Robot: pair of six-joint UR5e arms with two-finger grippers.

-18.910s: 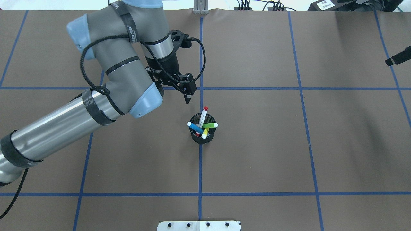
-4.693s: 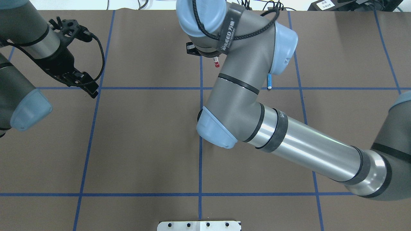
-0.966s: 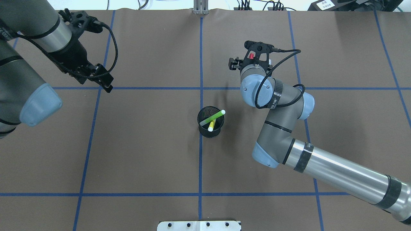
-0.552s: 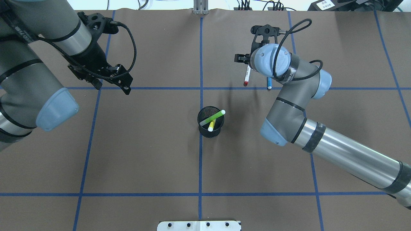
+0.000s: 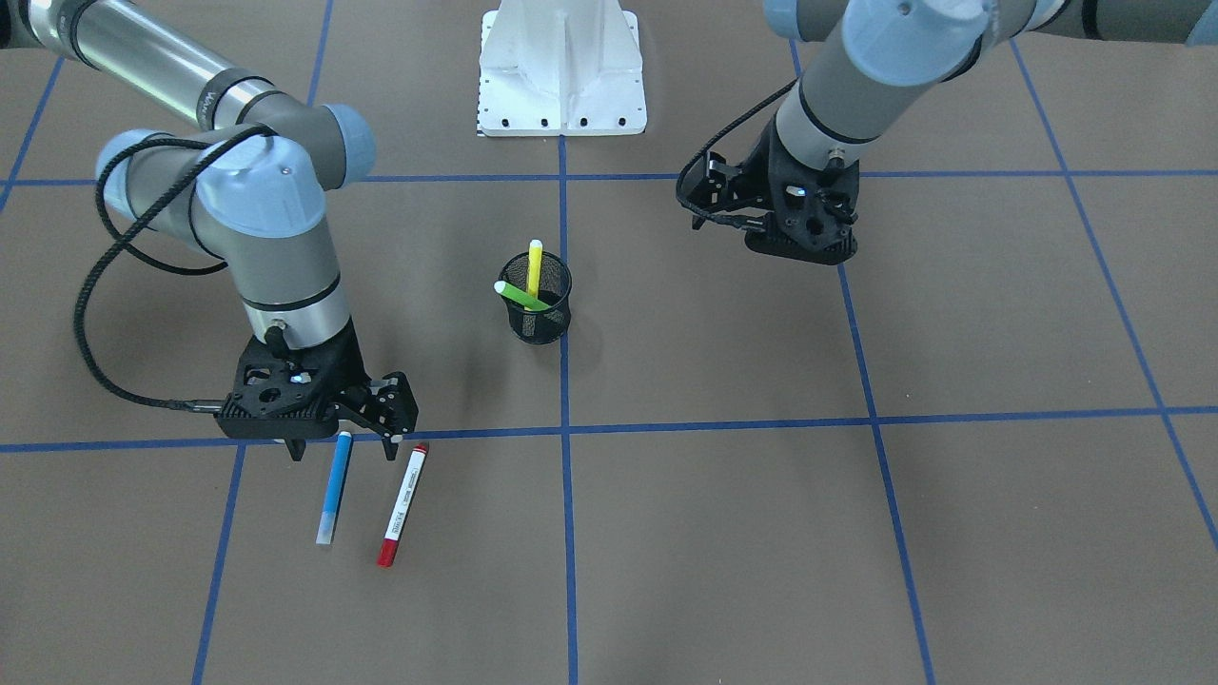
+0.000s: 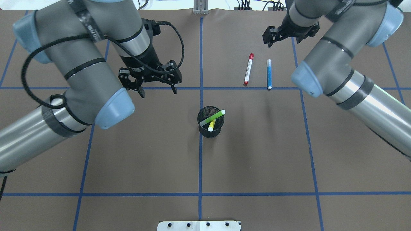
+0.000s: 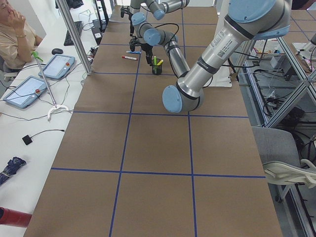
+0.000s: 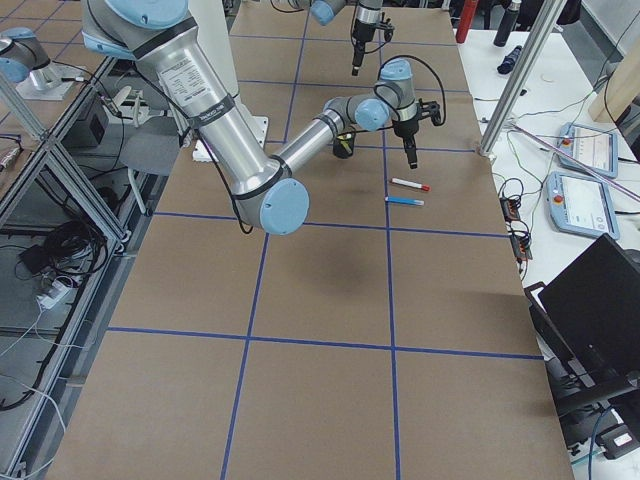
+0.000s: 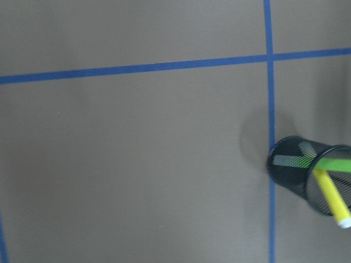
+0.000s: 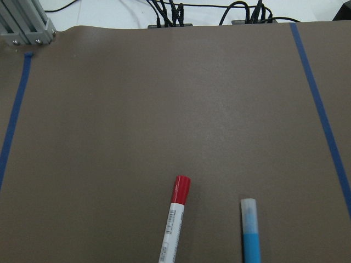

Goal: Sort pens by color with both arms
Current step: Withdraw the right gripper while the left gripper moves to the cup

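A black mesh cup stands at the table's middle and holds the green pen and the yellow pen. The red-ended white pen and the blue pen lie side by side on the table, far right of the cup. My right gripper is open and empty, just beyond their far ends; it also shows in the front-facing view. My left gripper is open and empty, above the table to the far left of the cup. The left wrist view shows the cup at its right edge.
Blue tape lines divide the brown table cover into squares. The white mounting pedestal stands at the robot's side. A metal post sits at the far edge. An operator and tablets are beside the table.
My right gripper has let go of the red pen, which lies beside the blue one, and has drawn back towards the far edge. My left gripper has moved right, towards the cup.
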